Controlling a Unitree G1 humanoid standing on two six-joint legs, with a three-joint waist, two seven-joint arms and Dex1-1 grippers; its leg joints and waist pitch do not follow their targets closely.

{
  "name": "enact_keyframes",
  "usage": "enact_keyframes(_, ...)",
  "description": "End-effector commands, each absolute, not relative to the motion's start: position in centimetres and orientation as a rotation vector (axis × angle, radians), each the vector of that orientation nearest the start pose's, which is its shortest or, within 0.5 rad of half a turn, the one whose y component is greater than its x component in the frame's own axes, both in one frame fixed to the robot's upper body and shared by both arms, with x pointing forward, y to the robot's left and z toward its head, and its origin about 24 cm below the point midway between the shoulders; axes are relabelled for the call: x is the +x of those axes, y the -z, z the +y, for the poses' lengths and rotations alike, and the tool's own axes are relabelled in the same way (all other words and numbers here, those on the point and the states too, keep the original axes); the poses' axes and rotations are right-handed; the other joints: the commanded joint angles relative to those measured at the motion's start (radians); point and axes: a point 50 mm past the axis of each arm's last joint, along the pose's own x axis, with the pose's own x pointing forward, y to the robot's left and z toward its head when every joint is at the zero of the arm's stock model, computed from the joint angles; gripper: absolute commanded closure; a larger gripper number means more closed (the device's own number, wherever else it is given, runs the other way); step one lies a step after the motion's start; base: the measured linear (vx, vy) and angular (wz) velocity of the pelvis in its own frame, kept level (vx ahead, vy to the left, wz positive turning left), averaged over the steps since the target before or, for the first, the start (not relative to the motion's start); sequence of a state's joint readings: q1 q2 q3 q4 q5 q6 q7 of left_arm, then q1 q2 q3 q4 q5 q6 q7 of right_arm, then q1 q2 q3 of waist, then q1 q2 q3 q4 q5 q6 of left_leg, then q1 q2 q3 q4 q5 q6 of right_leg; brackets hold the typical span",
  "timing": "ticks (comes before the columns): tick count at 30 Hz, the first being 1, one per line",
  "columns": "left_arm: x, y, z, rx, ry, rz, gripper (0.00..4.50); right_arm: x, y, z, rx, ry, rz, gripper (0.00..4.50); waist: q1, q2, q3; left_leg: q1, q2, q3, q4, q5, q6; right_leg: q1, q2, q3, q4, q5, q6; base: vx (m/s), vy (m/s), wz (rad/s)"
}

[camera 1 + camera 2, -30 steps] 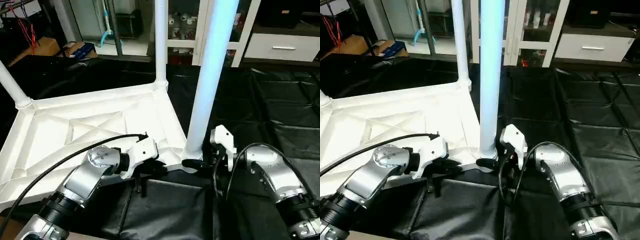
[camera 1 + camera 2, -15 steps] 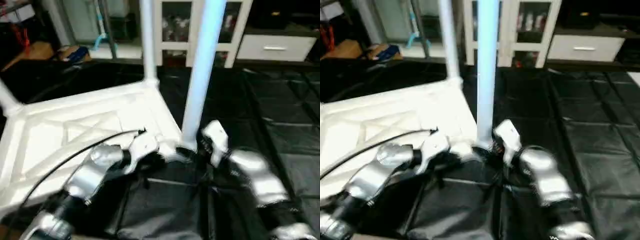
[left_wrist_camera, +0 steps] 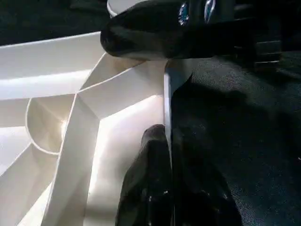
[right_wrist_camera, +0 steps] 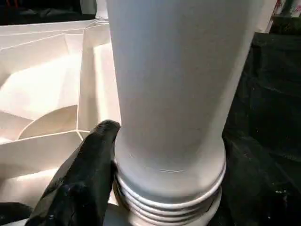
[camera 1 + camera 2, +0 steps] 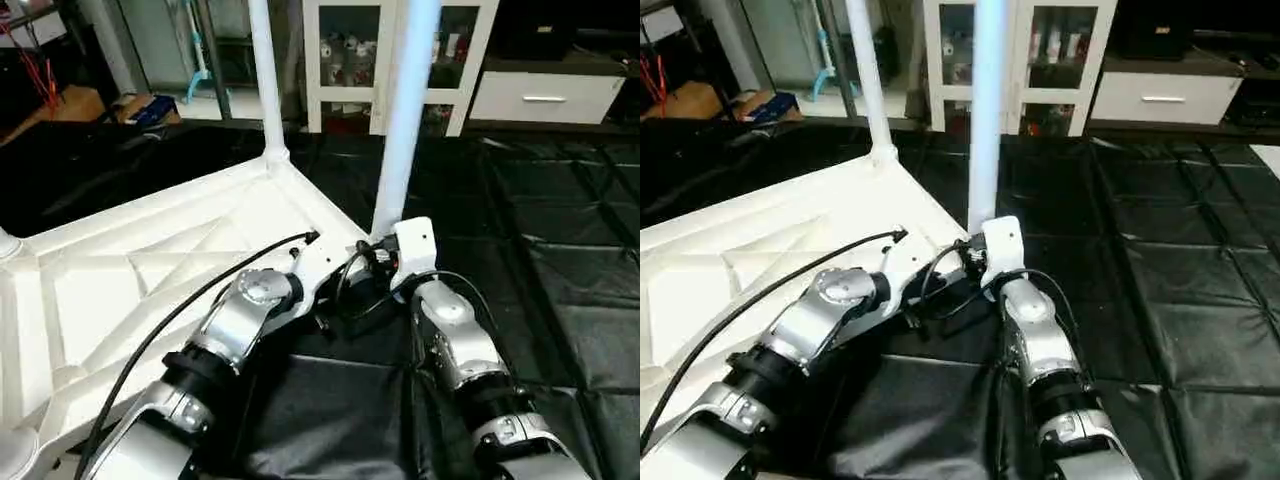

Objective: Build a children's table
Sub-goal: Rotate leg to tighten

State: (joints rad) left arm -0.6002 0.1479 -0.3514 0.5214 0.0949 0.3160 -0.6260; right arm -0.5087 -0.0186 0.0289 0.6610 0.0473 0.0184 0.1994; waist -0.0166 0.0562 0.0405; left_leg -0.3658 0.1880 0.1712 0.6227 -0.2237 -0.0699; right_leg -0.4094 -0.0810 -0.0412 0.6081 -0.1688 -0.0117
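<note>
While left claw (image 3: 167, 188) stays shut | right claw (image 4: 141, 188) now hugs leg (image 4: 174, 94) | top (image 5: 130, 270) turned

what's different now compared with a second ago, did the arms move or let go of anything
Both arms swung inward. The left end effector, earlier at the tabletop rim left of the near leg, now pinches that rim beside the leg's base. The right end effector still sits against the leg's threaded base; its wrist now faces straight ahead. Nothing was released. Legs stay upright in their sockets.

Black mat (image 5: 590, 290), glass-door cabinet (image 5: 350, 50)
</note>
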Motion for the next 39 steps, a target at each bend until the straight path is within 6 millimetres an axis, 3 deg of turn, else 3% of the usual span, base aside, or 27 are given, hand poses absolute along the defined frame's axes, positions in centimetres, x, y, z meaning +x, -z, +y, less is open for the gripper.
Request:
enact_keyframes(1, 33.0, -4.5, 7.0, 0.446, 0.879, 0.371, 4.50, 33.0, -4.0, -7.8, 0.101, -0.516, 0.129, 1.43, 0.001, -0.008, -0.054, -0.001, 0.023, -0.008, -0.091, -0.238, 0.046, 0.044, -0.048, 0.027, -0.088, -0.312, -0.198, 0.000, 0.000, 0.00)
enact_keyframes(4, 32.7, -4.4, 7.4, 0.451, 0.905, 0.367, 4.50, 32.8, -5.2, -8.1, 0.131, -0.587, 0.071, 1.06, 0.005, -0.010, -0.057, -0.003, 0.026, -0.007, -0.088, -0.206, 0.064, 0.048, -0.049, 0.028, -0.083, -0.260, -0.211, 0.000, 0.000, 0.00)
enact_keyframes(9, 31.0, -4.5, 8.9, 0.469, 1.047, 0.351, 4.50, 32.3, -6.7, -10.9, 0.119, -0.775, 0.060, 0.55, 0.005, -0.007, -0.063, -0.014, 0.027, -0.009, -0.082, -0.120, 0.112, 0.060, -0.049, 0.025, -0.068, -0.149, -0.238, 0.000, 0.000, 0.00)
enact_keyframes(12, 29.3, -4.6, 9.8, 0.465, 1.177, 0.345, 4.50, 31.5, -7.1, -12.8, 0.024, -0.939, 0.106, 0.40, 0.008, -0.004, -0.059, -0.008, 0.033, -0.008, -0.083, -0.133, 0.116, 0.058, -0.049, 0.026, -0.067, -0.142, -0.257, 0.000, 0.000, 0.00)
enact_keyframes(15, 28.6, -4.5, 10.2, 0.465, 1.226, 0.360, 4.50, 31.0, -7.1, -13.7, -0.041, -1.025, 0.132, 0.40, 0.011, -0.001, -0.057, -0.003, 0.036, -0.005, -0.084, -0.153, 0.103, 0.050, -0.047, 0.028, -0.069, -0.162, -0.265, 0.000, 0.000, 0.00)
enact_keyframes(16, 28.2, -4.5, 10.4, 0.462, 1.248, 0.366, 4.50, 30.6, -7.1, -14.1, -0.072, -1.074, 0.145, 0.40, 0.020, 0.000, -0.060, 0.005, 0.035, -0.001, -0.082, -0.158, 0.096, 0.049, -0.045, 0.029, -0.067, -0.148, -0.268, 0.000, 0.000, 0.00)
enact_keyframes(21, 26.3, -5.0, 11.2, 0.415, 1.352, 0.368, 4.50, 28.6, -7.0, -16.2, -0.164, -1.288, 0.255, 0.40, 0.029, -0.006, -0.057, 0.001, 0.037, -0.002, -0.085, -0.149, 0.109, 0.053, -0.045, 0.028, -0.063, -0.125, -0.273, 0.000, 0.000, 0.00)
enact_keyframes(25, 25.7, -5.2, 11.5, 0.403, 1.381, 0.380, 4.50, 28.2, -6.8, -16.7, -0.184, -1.335, 0.297, 0.40, 0.027, -0.009, -0.054, 0.001, 0.036, -0.001, -0.085, -0.174, 0.098, 0.050, -0.048, 0.030, -0.071, -0.208, -0.257, 0.000, 0.000, 0.00)
enact_keyframes(31, 25.5, -5.3, 11.6, 0.401, 1.392, 0.388, 4.50, 28.5, -6.4, -16.6, -0.190, -1.322, 0.298, 0.40, 0.026, -0.009, -0.055, -0.001, 0.034, -0.002, -0.085, -0.156, 0.093, 0.050, -0.045, 0.029, -0.070, -0.211, -0.252, 0.000, 0.000, 0.00)
enact_keyframes(34, 25.5, -5.4, 11.6, 0.401, 1.393, 0.391, 4.50, 28.4, -6.4, -16.5, -0.184, -1.340, 0.304, 0.75, 0.027, -0.007, -0.059, 0.001, 0.034, -0.002, -0.081, -0.128, 0.100, 0.050, -0.044, 0.029, -0.065, -0.162, -0.259, 0.000, 0.000, 0.00)
enact_keyframes(39, 25.5, -5.5, 11.6, 0.402, 1.395, 0.396, 4.50, 28.0, -6.2, -16.7, -0.176, -1.377, 0.330, 0.95, 0.027, -0.004, -0.060, 0.000, 0.034, -0.003, -0.080, -0.122, 0.111, 0.053, -0.044, 0.027, -0.061, -0.125, -0.274, 0.000, 0.000, 0.00)
